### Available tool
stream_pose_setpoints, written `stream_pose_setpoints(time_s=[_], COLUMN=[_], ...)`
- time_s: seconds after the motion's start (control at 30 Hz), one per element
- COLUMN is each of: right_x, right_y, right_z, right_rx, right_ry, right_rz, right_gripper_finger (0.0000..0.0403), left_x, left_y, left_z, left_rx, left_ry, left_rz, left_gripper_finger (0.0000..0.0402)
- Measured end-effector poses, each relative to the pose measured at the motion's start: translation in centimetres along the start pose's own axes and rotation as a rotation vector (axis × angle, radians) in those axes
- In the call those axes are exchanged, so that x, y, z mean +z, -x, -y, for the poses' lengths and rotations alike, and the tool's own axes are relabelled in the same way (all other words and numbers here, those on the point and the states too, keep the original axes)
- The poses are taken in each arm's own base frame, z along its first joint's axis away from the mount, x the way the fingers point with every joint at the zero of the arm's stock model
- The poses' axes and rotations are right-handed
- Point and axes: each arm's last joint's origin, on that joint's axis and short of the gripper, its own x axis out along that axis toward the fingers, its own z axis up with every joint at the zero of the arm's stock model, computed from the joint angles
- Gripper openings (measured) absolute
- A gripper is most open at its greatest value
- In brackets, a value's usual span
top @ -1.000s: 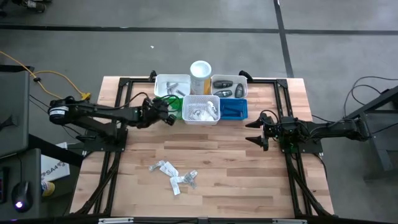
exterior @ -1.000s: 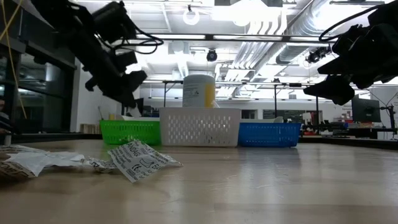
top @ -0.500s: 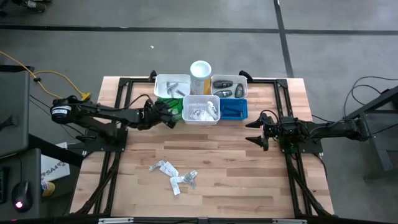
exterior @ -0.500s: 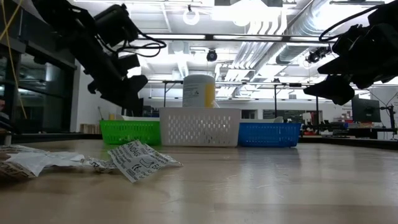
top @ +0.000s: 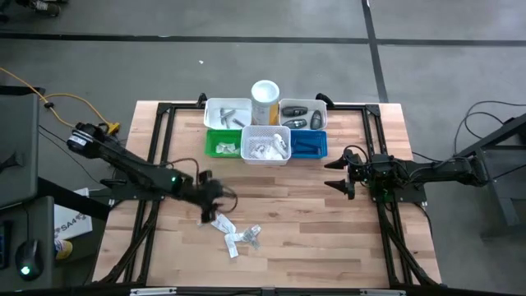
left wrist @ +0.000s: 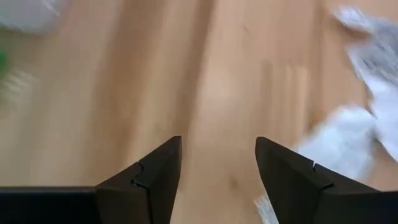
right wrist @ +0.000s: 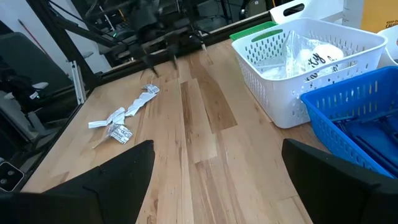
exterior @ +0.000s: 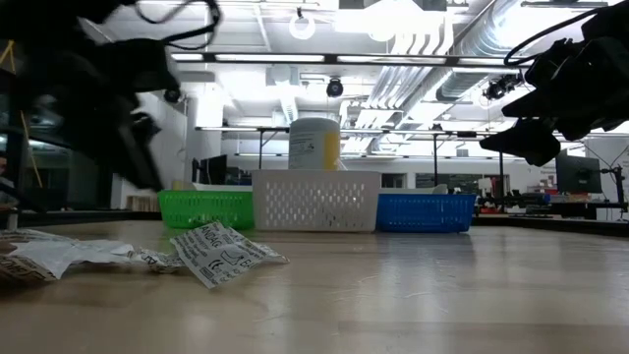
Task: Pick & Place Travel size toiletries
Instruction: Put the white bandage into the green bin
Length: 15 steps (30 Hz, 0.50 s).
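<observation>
The left end effector (top: 215, 197) is hanging released and empty over the wooden bench (top: 329, 222), at roughly 8 o'clock from the bench's middle, its two dark fingers (left wrist: 155, 177) spread with bare wood showing between them. Just beside it, at its 5 o'clock, the loose crinkly packets (top: 234, 232) are lying scattered on the bench; in the left wrist view they are showing as white blurs (left wrist: 367, 118) close to one finger. More packets are sitting in the white bin (top: 265, 146) at 12 o'clock, with the green bin (top: 220, 144) touching one side of it and the blue bin (top: 309, 144) the other. The right end effector (top: 335, 173) is waiting at 3 o'clock, well apart from the packets, fingers spread wide and gripping nothing
</observation>
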Motion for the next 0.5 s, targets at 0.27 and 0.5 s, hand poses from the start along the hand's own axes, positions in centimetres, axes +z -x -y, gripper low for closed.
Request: stream_pose_setpoints(time_s=[0.27,0.5], right_x=[0.0,0.0], right_y=[0.0,0.0], right_z=[0.0,0.0], right_rx=[0.000,0.000], right_ry=[0.000,0.000], right_rz=[0.000,0.000], right_gripper_finger=[0.0346,0.0346], left_x=[-2.7,-4.3], left_y=[1.3,2.1], left_z=[2.5,3.7], left_rx=[-0.041,-0.052], left_ry=[0.083,0.123], left_rz=[-0.116,-0.167], left_gripper_finger=[0.0203,0.0203])
